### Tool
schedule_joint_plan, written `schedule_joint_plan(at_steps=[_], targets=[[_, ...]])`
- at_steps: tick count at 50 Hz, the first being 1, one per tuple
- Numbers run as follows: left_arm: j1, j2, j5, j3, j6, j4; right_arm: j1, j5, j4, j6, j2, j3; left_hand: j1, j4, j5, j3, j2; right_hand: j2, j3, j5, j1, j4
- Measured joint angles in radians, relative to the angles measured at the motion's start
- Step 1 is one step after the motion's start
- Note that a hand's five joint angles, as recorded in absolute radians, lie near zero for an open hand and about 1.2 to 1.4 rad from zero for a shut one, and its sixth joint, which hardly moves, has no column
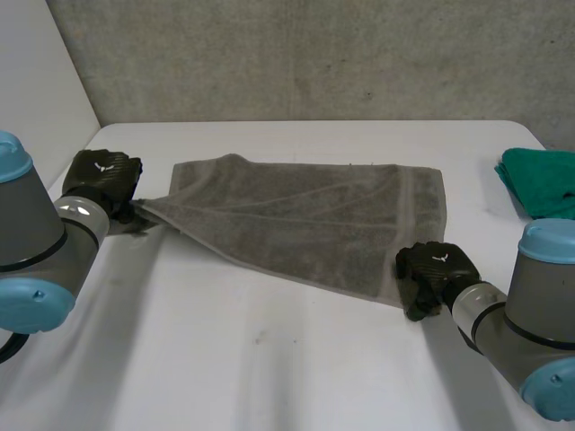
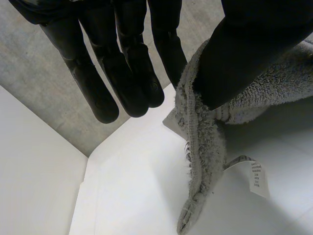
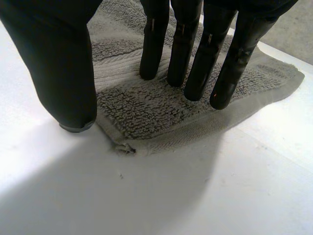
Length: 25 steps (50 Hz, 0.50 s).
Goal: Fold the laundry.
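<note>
**Operator:** What am I looking at, biggest thing first?

**Spotter:** You have the white surface running the whole width; on it the grey towel lies spread out one layer thick, from the far left towards the near right; most of it is flat, with soft creases across the middle.

**Operator:** And my arms?

**Spotter:** Your left arm comes in at the near left and your right arm at the near right; a crumpled green cloth sits at the far right edge of the surface, well apart from the towel.

**Operator:** The hands, then?

**Spotter:** Your left hand is at the towel's left corner, which is drawn up into a point towards it; it holds the corner pinched between fingers and thumb, lifted off the surface, and the towel's edge hangs down below them. Your right hand is at the near right corner; its straight fingers rest their tips on the towel just inside the hem, the thumb stands on the bare surface just beside the edge, and it grips nothing.

**Operator:** Anything smaller?

**Spotter:** A white label sticks out from the towel's hanging edge below your left thumb.
</note>
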Motion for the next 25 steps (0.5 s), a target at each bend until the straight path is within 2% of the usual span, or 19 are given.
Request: schedule_joint_plan(at_steps=[12, 25], targets=[[-0.001, -0.001, 0.0, -0.001, 0.0, 0.001, 0.0, -0.001, -0.006, -0.002, 0.042, -0.05, 0.0, 0.0, 0.0, 0.0, 0.0, 0.111, 0.105, 0.077, 0.09, 0.106], [0.0, -0.001, 0.0, -0.001, 0.0, 0.001, 0.001, 0.0, -0.004, -0.036, 0.094, -0.119, 0.0, 0.0, 0.0, 0.0, 0.0, 0.127, 0.122, 0.077, 0.103, 0.125]])
